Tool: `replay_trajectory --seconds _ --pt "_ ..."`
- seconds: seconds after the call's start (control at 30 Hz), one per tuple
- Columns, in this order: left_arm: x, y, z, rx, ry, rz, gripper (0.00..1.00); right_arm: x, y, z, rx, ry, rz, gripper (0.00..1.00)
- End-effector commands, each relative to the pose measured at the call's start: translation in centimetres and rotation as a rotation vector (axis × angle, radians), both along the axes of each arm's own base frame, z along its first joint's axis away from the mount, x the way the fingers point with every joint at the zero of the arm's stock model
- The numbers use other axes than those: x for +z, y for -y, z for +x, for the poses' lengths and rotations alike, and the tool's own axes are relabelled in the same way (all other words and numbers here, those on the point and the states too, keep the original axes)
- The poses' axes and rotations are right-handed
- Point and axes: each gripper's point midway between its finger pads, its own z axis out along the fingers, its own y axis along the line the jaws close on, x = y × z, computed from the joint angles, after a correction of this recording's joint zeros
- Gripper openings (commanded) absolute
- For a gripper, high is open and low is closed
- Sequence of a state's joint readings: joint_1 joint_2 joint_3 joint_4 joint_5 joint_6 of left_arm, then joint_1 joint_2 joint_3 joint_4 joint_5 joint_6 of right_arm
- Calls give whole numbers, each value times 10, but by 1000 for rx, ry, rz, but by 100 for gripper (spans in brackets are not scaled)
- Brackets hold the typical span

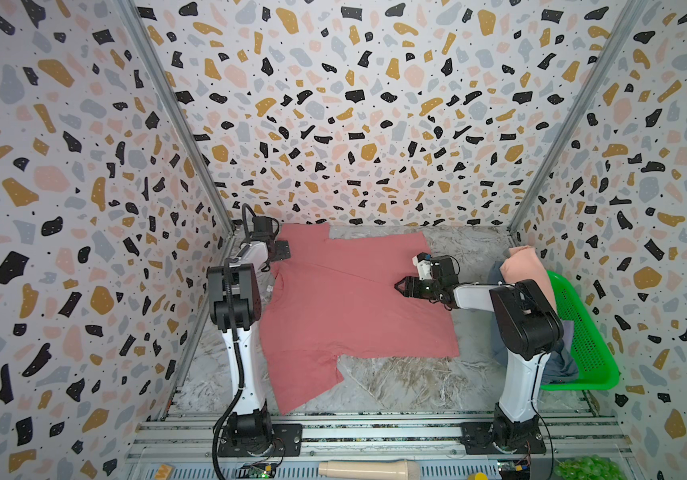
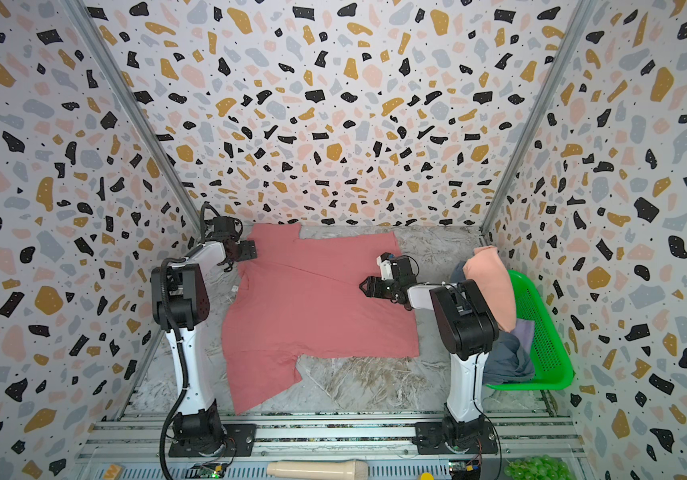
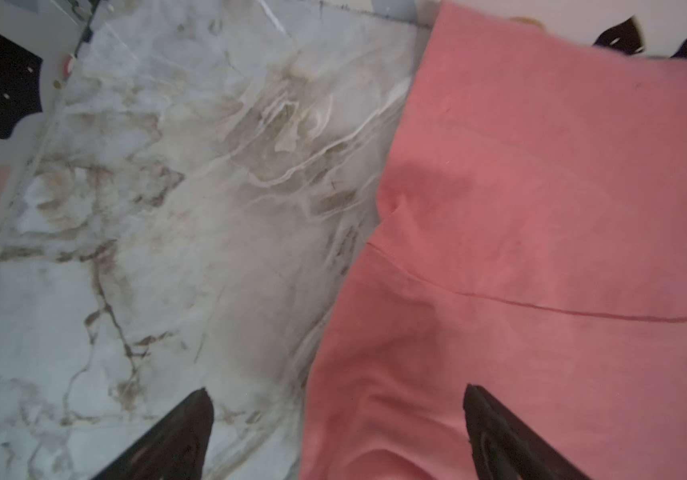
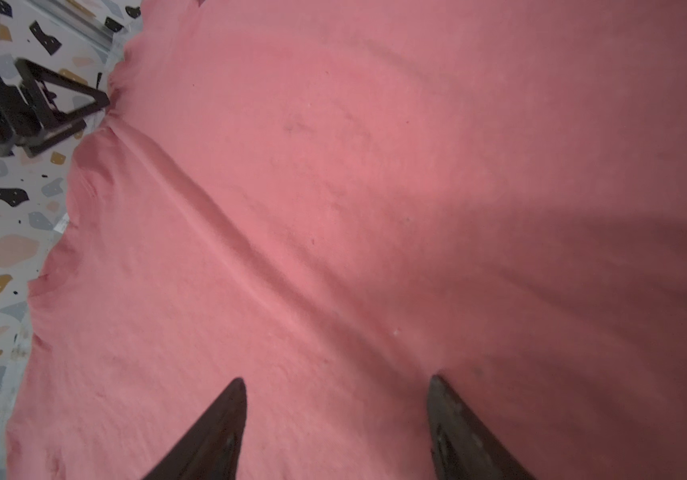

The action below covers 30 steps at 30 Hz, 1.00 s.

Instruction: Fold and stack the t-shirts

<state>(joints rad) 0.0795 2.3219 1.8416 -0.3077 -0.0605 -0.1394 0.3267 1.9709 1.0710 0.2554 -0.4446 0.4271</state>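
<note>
Left gripper (image 1: 281, 251): jaws wide apart and empty, one finger over bare marble, the other over cloth, the shirt's edge running between them. Right gripper (image 1: 400, 286): jaws apart too, nothing pinched, flat cloth under both fingers in its wrist view.

Marble table (image 1: 395, 374) lies under both grippers.

Rose-red t-shirt (image 1: 354, 307) is spread flat on it, unfolded. It fills the span between the two grippers. The right gripper hangs over its middle, close to a diagonal crease; the left gripper sits at its far-left edge, by the far sleeve. The near sleeve points toward the arm bases.

Green basket (image 1: 591, 340) is out to the right of the right gripper, behind that arm, tilted up against the side wall.

Peach t-shirt (image 1: 524, 266) is draped over the basket's far end, well apart from both grippers. Blue-grey t-shirt (image 1: 562, 365) spills over its near rim, partly hidden by the right arm. Only a sliver of the lavender t-shirt (image 2: 524, 332) shows between those two.

White neck tag (image 1: 269, 287) sits at the rose shirt's left edge, just on the near side of the left gripper.
</note>
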Motion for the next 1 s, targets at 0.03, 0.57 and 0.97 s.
replay_trajectory --seconds 0.03,0.57,0.97 --pt "43 16 30 -56 161 -80 93 33 4 14 24 88 -78 71" --pt "23 21 97 3 305 -240 89 87 68 167 -244 381 -60 78" --pt "-12 39 112 -17 309 -383 82 48 72 226 -237 296 -14 80"
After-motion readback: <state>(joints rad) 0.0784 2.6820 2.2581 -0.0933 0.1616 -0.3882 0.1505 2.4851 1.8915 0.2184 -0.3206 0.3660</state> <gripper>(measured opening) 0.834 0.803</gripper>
